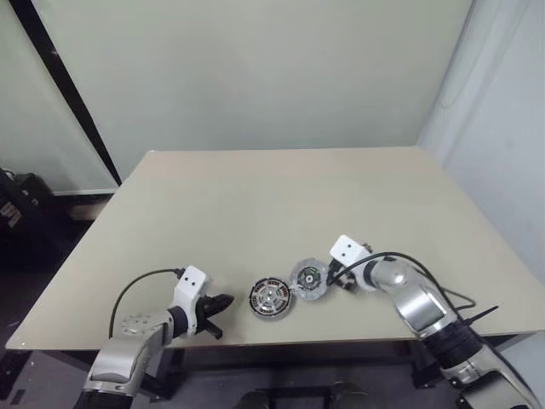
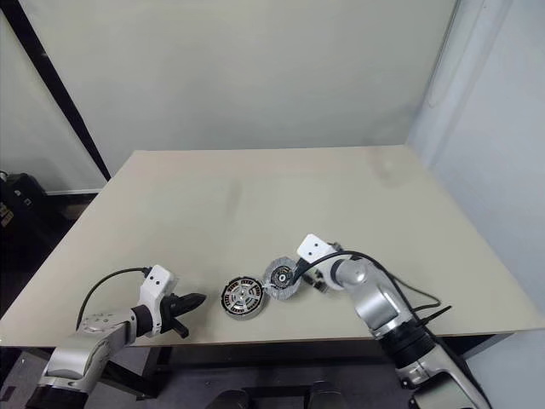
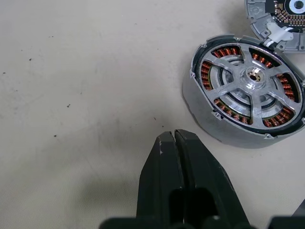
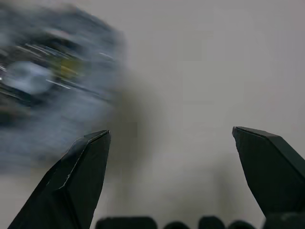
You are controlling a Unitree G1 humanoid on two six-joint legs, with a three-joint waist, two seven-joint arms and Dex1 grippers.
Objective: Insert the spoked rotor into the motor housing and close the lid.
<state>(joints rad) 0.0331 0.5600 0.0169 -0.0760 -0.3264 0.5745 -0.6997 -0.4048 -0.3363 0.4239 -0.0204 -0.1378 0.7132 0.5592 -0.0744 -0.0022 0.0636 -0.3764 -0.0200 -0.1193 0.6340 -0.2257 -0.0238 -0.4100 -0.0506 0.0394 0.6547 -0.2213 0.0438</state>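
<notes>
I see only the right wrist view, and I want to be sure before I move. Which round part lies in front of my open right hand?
Observer: That is the lid. It lies flat on the table, close in front of your right hand.
Operator: Where is the motor housing?
Observer: The motor housing lies right beside the lid, on the left arm's side.
Operator: Is the rotor inside it?
Observer: Yes. The spoked rotor sits in the housing, and the copper windings show between its spokes.
Operator: And the left hand?
Observer: The left hand is shut and empty. It points at the housing but does not touch it.
</notes>
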